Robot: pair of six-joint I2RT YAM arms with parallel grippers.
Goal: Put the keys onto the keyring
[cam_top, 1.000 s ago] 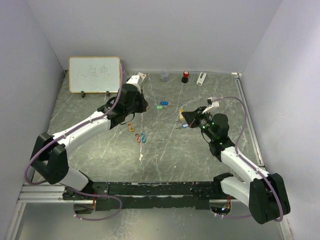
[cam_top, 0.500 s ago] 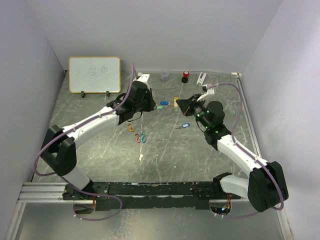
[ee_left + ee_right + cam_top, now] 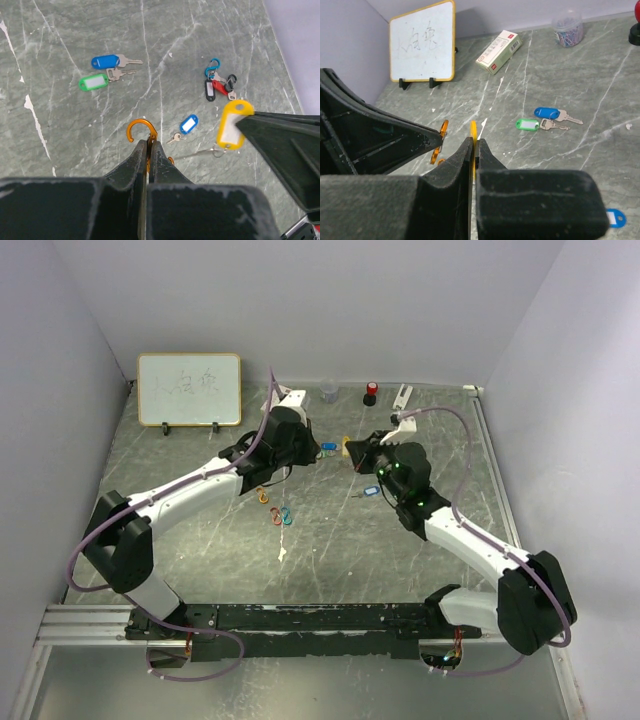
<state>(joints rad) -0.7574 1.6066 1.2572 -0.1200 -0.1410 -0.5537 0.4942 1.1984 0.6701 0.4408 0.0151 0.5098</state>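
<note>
A yellow-tagged key (image 3: pixel 231 125) is being held up off the table (image 3: pixel 75 130), its tag pinched edge-on by the pressed-together fingers of the right gripper (image 3: pixel 473 145). This is probably so that the ring end hangs free for threading. Just beside it, an orange hooked ring (image 3: pixel 136 122), apparently serving as the keyring, is being clamped by the closed left gripper (image 3: pixel 146 145), with its open hook being presented upward toward the key. The two are being kept near each other but apart, so the threading is judged not yet done. A blue-tagged key (image 3: pixel 105 61), a green-tagged key (image 3: pixel 93 82) and a small blue-tagged key (image 3: pixel 188 123) are being left lying on the table, with a bunch of coloured clips (image 3: pixel 218 85) near them.
</note>
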